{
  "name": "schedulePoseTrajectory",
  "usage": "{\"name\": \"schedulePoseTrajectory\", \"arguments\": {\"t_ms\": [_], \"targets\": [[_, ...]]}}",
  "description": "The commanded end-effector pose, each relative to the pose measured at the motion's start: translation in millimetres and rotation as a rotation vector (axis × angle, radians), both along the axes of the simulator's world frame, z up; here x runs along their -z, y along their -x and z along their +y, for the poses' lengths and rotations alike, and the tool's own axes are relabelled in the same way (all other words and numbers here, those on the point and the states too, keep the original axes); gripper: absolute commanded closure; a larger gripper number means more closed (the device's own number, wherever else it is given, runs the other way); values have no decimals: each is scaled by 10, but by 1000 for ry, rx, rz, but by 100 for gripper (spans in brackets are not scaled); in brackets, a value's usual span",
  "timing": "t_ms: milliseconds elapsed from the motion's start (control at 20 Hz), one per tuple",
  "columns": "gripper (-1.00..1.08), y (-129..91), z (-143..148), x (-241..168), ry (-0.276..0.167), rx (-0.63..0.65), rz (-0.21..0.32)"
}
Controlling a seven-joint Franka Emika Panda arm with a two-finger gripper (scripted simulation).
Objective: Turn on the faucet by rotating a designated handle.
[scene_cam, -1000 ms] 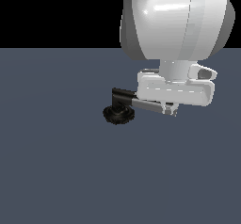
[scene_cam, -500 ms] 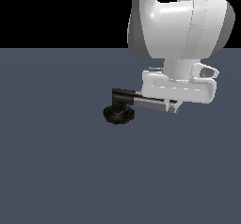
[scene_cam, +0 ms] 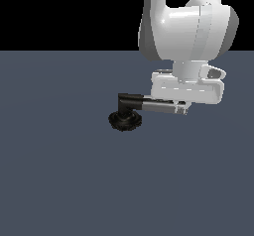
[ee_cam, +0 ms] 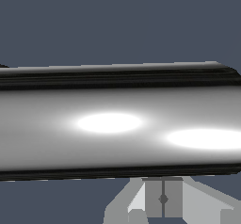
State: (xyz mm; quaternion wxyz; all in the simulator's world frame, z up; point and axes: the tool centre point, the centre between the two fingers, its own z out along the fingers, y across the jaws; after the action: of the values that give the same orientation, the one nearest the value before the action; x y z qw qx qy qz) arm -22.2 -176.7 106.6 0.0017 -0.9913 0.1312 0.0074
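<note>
Chrome handle (ee_cam: 117, 124) gleams (black elbow (scene_cam: 128, 101))

The white arm reaches down from above, its pincer (scene_cam: 182, 109) pointing downward, finger spread not discernible.

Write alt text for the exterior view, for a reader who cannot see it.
A white robot gripper sits low over the chrome handle of a small faucet on a plain dark grey-blue floor. The handle runs sideways from a black elbow post above a round black base toward the exterior view's right, its far end hidden under the gripper.
</note>
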Motion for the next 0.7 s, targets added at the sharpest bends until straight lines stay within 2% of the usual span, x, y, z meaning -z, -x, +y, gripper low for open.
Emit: {"name": "schedulePoseTrajectory", "arguments": {"t_ms": [0,650], "targets": [[108,-132,15,-4,1,-7,-8],[108,-521,-92,-9,2,-3,-10]]}}
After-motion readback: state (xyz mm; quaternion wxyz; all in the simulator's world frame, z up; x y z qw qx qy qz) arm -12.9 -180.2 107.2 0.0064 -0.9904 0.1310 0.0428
